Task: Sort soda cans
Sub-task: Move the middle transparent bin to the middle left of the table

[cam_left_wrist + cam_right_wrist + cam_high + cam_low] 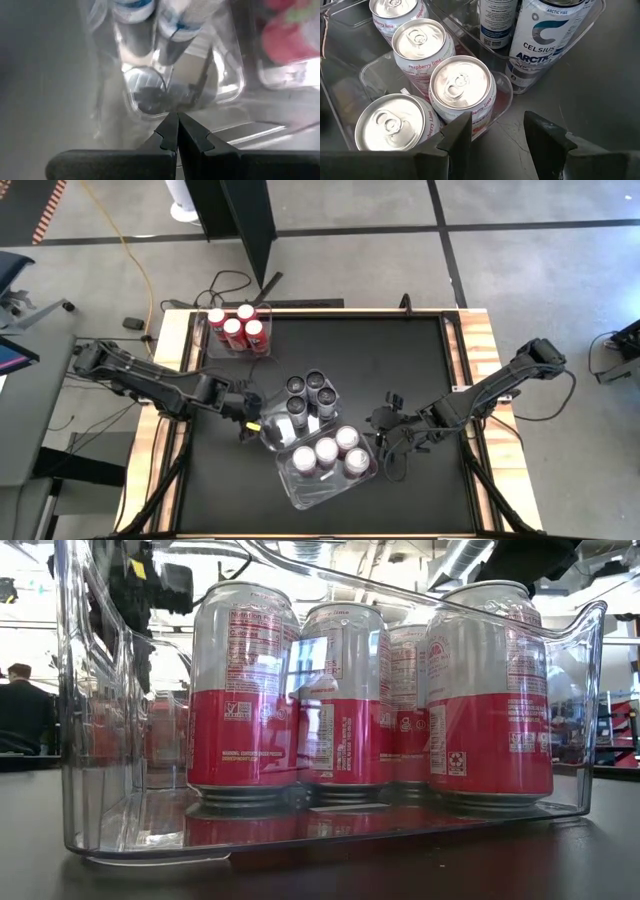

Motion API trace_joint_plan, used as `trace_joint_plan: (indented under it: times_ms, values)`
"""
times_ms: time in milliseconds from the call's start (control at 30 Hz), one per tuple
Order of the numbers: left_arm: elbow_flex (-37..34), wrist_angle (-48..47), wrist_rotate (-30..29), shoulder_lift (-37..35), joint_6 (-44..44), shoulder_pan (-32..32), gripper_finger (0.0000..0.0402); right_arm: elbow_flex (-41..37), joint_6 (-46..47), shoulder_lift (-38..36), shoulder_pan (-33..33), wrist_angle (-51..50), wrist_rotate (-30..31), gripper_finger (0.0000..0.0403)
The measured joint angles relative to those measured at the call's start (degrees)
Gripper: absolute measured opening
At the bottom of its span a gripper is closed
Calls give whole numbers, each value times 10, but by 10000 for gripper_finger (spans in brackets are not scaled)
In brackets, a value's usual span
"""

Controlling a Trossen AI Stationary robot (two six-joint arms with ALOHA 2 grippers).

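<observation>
Three clear tubs hold the soda cans. Several red cans [237, 328] stand in the far-left tub [212, 345]. Several dark cans [308, 392] stand in the middle tub [272, 435]. Several white-and-red cans [328, 455] [330, 700] [462, 87] fill the near tub [300, 495]. My left gripper [250, 422] [176, 119] is shut and points steeply down at the left end wall of the middle tub [145, 107]. My right gripper [385, 432] [495, 132] stands open beside the near tub's right end, with nothing between its fingers. My left gripper's shut fingertips [170, 125] sit right at the rim of the middle tub's left end [150, 114], coming from above and the table's left. I cannot tell whether they touch it.
The black mat [400, 360] has bare room at the far right and along the near left. Wooden rails [478, 350] border the table. Cables [400, 450] lie under the right arm. A person [25, 710] shows in the room behind.
</observation>
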Motion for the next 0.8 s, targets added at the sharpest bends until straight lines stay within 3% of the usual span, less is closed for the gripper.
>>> trace_joint_plan:
  times_ms: [800]
  values:
    - [0, -138, -58, 1, -55, 57, 0, 0, 1, 0, 3, 6, 0, 198]
